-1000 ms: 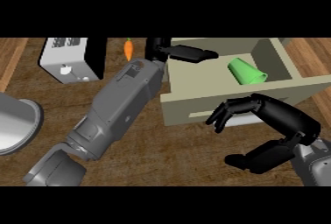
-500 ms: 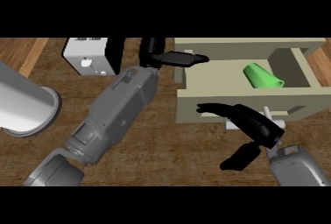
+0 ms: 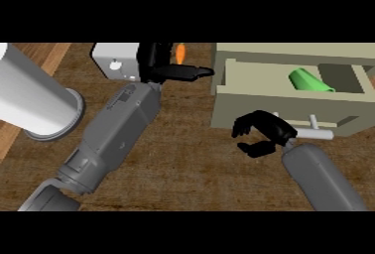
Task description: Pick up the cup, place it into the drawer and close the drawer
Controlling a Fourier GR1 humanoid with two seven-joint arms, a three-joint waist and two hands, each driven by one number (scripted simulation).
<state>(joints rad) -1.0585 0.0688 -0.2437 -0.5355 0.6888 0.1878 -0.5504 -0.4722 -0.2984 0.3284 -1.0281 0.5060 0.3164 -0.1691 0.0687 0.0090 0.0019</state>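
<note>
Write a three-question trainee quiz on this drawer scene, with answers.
1. True or false: the green cup lies inside the drawer.
2. Which hand is at the drawer's front by the handle? A) left hand B) right hand
3. Fill in: the drawer is not yet ____.

Key: 1 true. 2 B: the right hand, fingers curled, holding nothing; the left hand is near the small white box. 3 closed.

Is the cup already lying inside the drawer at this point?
Yes, the green cup lies on its side inside the open drawer, with neither hand touching it.
</note>
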